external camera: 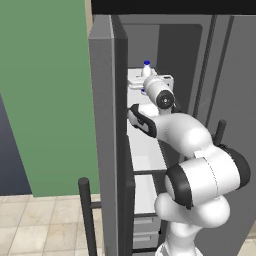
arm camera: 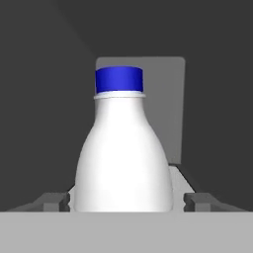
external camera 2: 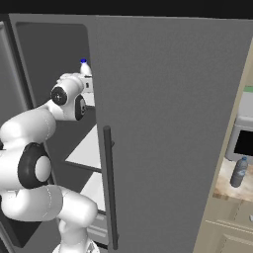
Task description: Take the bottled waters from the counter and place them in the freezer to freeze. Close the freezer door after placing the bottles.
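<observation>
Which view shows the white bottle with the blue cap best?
The hand view: the white bottle stands upright, close and centred between the hand's fingertips, blue cap plain. In both base views it is small, inside the freezer, mostly hidden behind the arm.

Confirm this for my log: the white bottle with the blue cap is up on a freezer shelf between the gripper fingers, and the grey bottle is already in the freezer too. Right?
Not quite. The grey bottle is not in the freezer; the right base view shows it standing on the counter. The rest holds: the white bottle stands upright on a freezer shelf between the gripper fingers.
</observation>
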You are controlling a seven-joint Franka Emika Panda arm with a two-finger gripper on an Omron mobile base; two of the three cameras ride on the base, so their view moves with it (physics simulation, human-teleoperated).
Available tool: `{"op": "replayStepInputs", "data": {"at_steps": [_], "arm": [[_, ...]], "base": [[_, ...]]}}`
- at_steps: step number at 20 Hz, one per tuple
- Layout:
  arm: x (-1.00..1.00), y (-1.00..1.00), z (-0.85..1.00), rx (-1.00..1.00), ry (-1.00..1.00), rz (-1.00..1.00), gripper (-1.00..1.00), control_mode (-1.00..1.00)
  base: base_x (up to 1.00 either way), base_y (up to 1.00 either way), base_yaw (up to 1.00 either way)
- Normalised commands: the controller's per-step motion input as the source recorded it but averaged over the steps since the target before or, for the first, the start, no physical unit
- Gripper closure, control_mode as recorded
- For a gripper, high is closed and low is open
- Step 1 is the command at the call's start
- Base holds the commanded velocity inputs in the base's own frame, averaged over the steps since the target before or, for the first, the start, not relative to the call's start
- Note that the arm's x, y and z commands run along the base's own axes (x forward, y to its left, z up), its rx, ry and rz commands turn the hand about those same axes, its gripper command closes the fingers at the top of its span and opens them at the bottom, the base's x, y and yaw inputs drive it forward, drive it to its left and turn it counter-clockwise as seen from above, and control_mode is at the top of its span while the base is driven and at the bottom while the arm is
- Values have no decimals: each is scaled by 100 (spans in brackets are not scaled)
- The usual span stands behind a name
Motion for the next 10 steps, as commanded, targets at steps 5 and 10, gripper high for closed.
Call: {"op": "replayStepInputs", "data": {"at_steps": [5,10], "arm": [[0,0,0,0,0,0,-100,-100],[-4,0,0,0,0,0,-100,-100]], "base": [[0,0,0],[0,0,0]]}}
